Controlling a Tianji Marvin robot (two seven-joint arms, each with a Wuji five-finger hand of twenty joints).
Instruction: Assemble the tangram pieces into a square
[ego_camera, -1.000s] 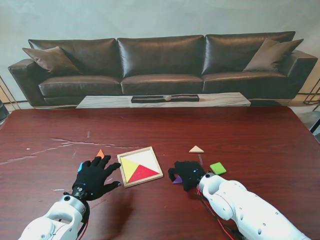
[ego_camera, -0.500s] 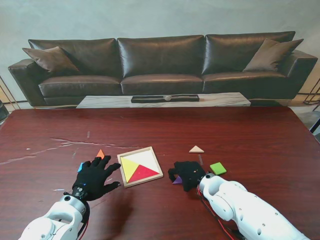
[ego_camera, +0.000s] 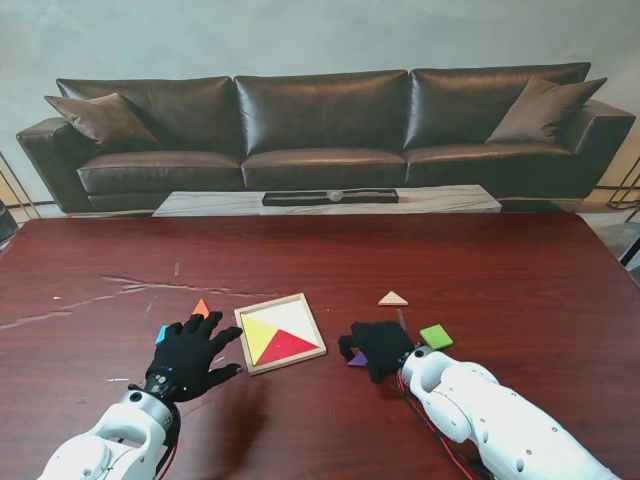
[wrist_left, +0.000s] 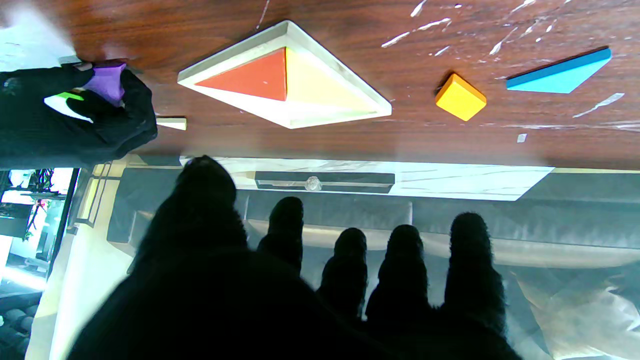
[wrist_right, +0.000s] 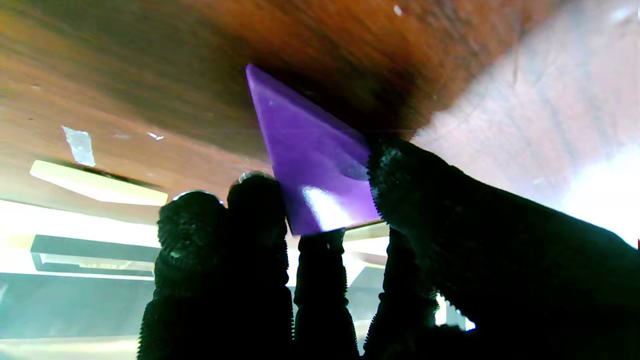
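A square wooden tray (ego_camera: 247, 355) lies on the table ahead of me, holding a yellow triangle (ego_camera: 259, 333) and a red triangle (ego_camera: 288, 346). My right hand (ego_camera: 376, 347) sits just right of the tray, shut on a purple triangle (wrist_right: 312, 165), pinched between thumb and fingers with one corner touching the table. My left hand (ego_camera: 190, 353) hovers left of the tray, fingers spread and holding nothing. An orange piece (ego_camera: 201, 308) and a blue piece (wrist_left: 560, 75) lie by its fingertips. A beige triangle (ego_camera: 393, 298) and a green square (ego_camera: 435, 336) lie near the right hand.
The dark red table (ego_camera: 500, 280) shows pale scratches (ego_camera: 140, 287) at its left. Beyond the far edge stand a low marble table (ego_camera: 330, 200) and a black leather sofa (ego_camera: 320, 130).
The right hand has shifted slightly right and farther from me with the purple triangle. The left hand has not moved.
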